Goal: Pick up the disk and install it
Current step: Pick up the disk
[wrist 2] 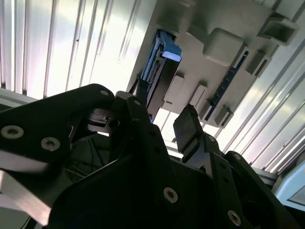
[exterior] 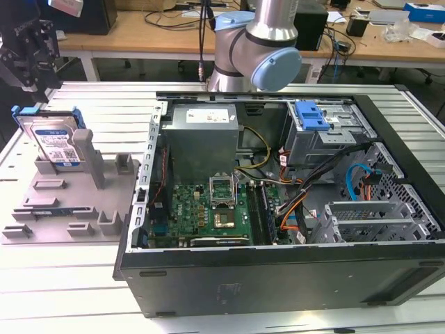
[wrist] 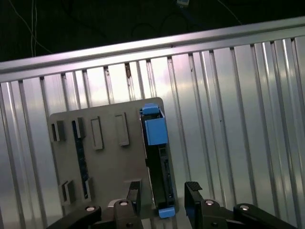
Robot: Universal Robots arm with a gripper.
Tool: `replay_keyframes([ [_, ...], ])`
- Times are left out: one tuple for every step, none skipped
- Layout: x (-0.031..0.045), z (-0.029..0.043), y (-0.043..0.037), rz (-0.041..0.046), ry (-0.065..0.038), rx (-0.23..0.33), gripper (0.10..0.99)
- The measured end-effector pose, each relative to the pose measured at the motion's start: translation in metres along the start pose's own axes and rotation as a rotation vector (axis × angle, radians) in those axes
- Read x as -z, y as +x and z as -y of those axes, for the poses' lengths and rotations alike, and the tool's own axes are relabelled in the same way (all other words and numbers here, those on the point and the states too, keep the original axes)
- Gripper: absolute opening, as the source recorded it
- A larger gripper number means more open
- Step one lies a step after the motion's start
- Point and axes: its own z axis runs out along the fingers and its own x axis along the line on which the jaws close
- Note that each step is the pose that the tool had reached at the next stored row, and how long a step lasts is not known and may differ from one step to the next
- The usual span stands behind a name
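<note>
Silver metal, stiff and probably heavy, the upright disk (exterior: 55, 142) looked best taken across its flat faces by the open, empty pincer (wrist: 163, 191) poised above it.

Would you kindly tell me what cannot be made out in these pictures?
The disk's lower edge, exterior view: hidden by the grey holder.
The disk's label, both wrist views: seen edge-on.
The gripper, first wrist view: body cut off by the picture's edge.
The blue-latched cage's inside, exterior view: hidden by its metal walls.
</note>
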Motion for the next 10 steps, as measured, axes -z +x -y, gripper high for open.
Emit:
replay_keyframes([
  [0.0,0.0,0.0,-0.0001,0.0,0.0,0.498],
  [0.0,0.0,0.0,-0.0001,0.0,0.0,0.498],
  [0.0,0.0,0.0,-0.0001,0.0,0.0,0.498],
  [0.0,-0.0002,-0.0001,-0.0003,0.0,0.002,0.498],
  [0.0001,-0.0008,-0.0001,-0.0006,0.0,0.004,0.498],
  [0.0,-0.0016,-0.0001,-0.0007,0.0,0.008,0.498],
  [-0.0001,-0.0023,-0.0001,-0.0008,0.0,0.01,0.498],
  [-0.0002,-0.0035,-0.0003,-0.0008,0.0,0.014,0.498],
  [-0.0004,-0.0046,-0.0004,-0.0009,0.0,0.016,0.498],
  [-0.0006,-0.0062,-0.0006,-0.0009,0.0,0.02,0.498],
])
